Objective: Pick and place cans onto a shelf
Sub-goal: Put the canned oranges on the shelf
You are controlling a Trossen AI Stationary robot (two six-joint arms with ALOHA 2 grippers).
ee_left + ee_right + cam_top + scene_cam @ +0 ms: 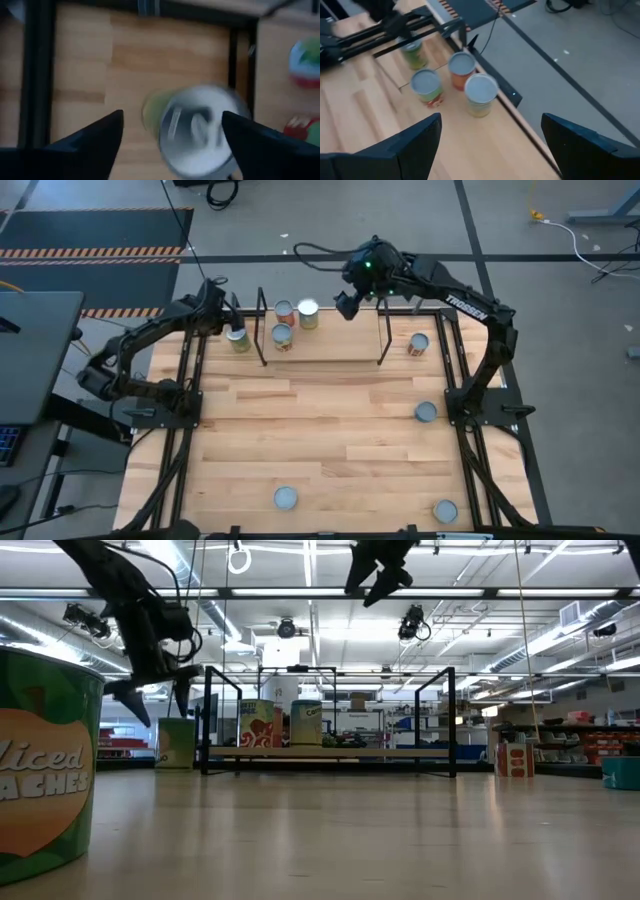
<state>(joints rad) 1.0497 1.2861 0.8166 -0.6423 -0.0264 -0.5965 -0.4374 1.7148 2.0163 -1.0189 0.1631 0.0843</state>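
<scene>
The shelf (330,348) is a narrow light-wood board between black rod uprights at the table's far side. Three cans (284,311) (307,313) (282,336) stand upright on its left part; they also show in the right wrist view (461,70). A yellow-green can (238,338) stands on the table just left of the shelf. My left gripper (172,117) is open and hovers above this can (197,130), its fingers clear of it in the low view (155,695). My right gripper (346,304) is open and empty, high above the shelf's far edge.
More cans stand upright on the table: one right of the shelf (418,344), one at mid right (425,412), two near the front edge (285,498) (445,510). One peach can (45,770) looms close in the low view. Bare wood lies between shelf and front.
</scene>
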